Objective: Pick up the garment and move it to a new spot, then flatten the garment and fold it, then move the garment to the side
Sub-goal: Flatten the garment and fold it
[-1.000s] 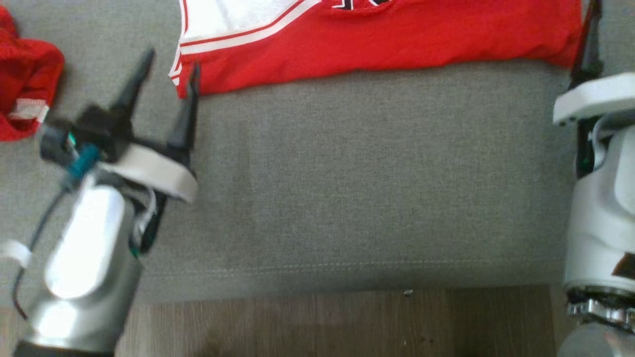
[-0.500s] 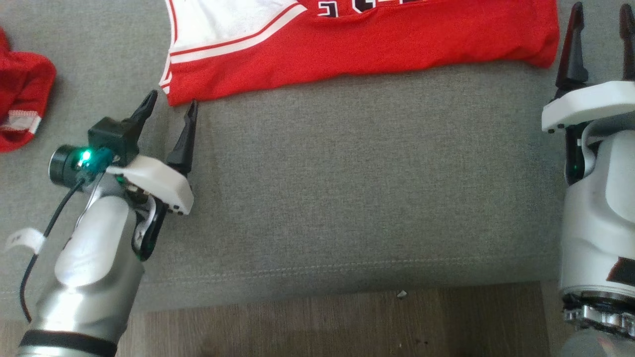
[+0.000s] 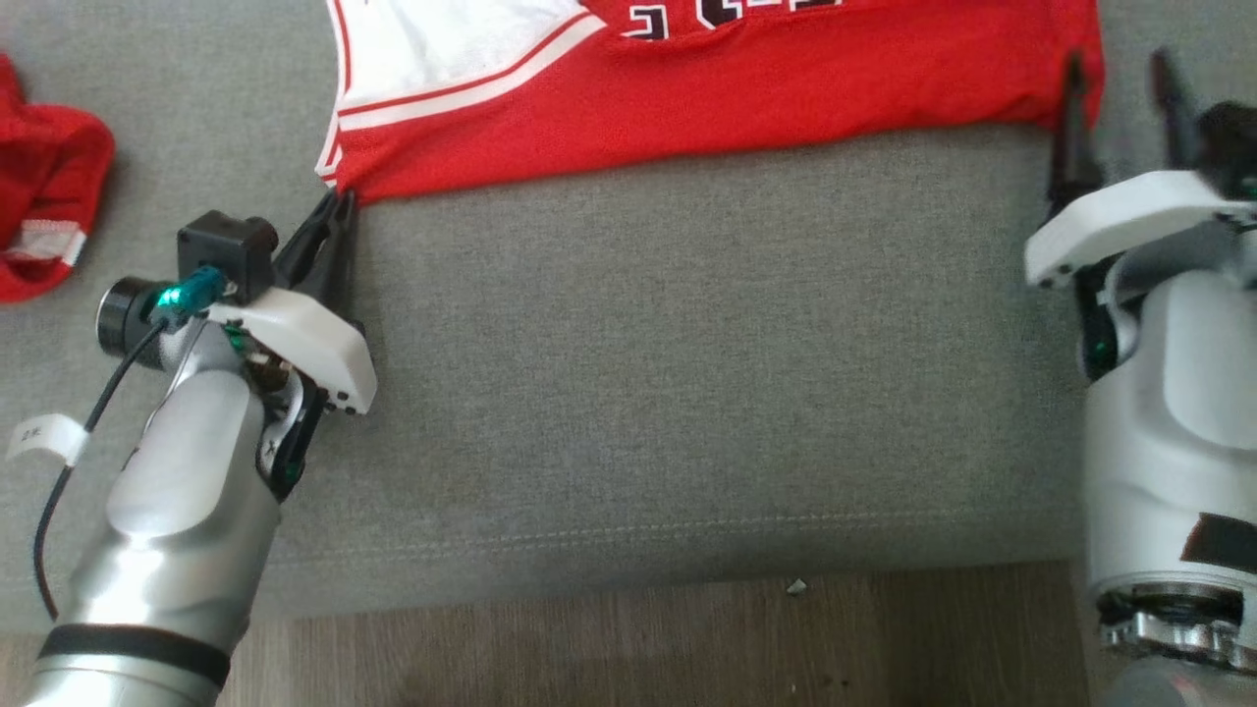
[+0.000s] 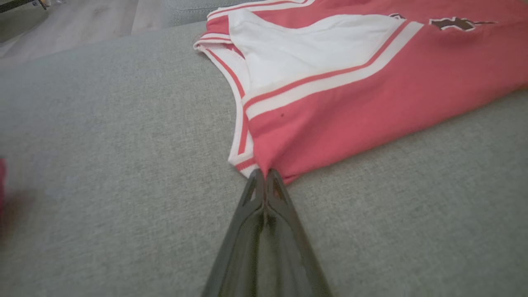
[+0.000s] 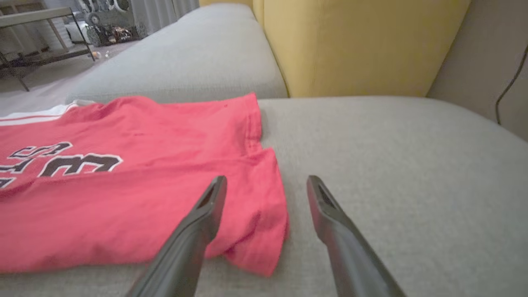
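Note:
The garment (image 3: pixel 737 88) is a red jersey with a white panel, white stripes and black letters, lying flat along the far part of the grey sofa seat. My left gripper (image 3: pixel 337 203) is shut on its near left corner; in the left wrist view the closed tips (image 4: pixel 264 175) pinch the red hem of the garment (image 4: pixel 371 95). My right gripper (image 3: pixel 1120 83) stands open at the near right corner. In the right wrist view its left finger is over the garment (image 5: pixel 123 194) and its right finger over bare cushion, with the right gripper (image 5: pixel 267 181) straddling the edge.
A second crumpled red cloth (image 3: pixel 44 196) lies at the far left of the sofa seat (image 3: pixel 687 373). The seat's front edge meets a wooden floor (image 3: pixel 687 638). A yellow back cushion (image 5: pixel 350 45) rises behind the right corner.
My left gripper moved down to the jersey's left corner and shut on it. My right gripper shifted left to the right corner, staying open. The camera also shifted early on.

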Controlling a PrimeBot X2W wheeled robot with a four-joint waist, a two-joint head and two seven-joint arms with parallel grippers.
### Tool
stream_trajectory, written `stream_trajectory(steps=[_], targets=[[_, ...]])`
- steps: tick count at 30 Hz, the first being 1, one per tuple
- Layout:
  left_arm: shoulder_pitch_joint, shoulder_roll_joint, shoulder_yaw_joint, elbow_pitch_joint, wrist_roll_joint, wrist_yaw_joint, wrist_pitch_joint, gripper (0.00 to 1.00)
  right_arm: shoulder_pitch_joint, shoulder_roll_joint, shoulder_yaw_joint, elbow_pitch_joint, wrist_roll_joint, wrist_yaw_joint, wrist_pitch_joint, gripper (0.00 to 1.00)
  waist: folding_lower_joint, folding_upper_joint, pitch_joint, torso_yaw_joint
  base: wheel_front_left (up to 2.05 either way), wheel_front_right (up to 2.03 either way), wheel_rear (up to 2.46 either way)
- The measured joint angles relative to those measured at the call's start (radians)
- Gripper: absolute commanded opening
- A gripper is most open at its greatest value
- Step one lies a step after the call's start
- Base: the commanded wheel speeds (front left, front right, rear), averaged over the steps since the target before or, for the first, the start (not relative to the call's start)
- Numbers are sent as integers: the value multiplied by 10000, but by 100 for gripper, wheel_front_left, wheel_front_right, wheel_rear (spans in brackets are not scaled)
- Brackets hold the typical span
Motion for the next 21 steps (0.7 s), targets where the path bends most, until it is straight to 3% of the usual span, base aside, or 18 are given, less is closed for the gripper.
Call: stream_trajectory(steps=[6, 16, 17, 20, 21], targets=[[-4, -40, -86, 332, -105, -90, 0, 0, 1, 8, 199, 752, 211, 0, 1095, 100, 0, 0, -230, 132, 0, 0, 0], [-6, -173, -251, 600, -203, -163, -104, 0, -39, 6, -876, 1212, -573, 0, 1975, 100, 0, 0, -371, 373, 0, 0, 0], [-8, -176, -259, 648, -203, -163, -104, 0, -74, 4, -780, 1377, -552, -2, 2052, 88, 0, 0, -398, 379, 0, 0, 0], [-9, -176, -263, 690, -238, -163, -115, 0, -225, -2, -619, 1576, -499, -2, 2036, 4, 0, 0, -434, 359, 0, 0, 0], [-9, -174, -267, 706, -268, -163, -115, 0, -277, 0, -602, 1639, -500, -2, 2036, 0, 0, 0, -442, 351, 0, 0, 0]])
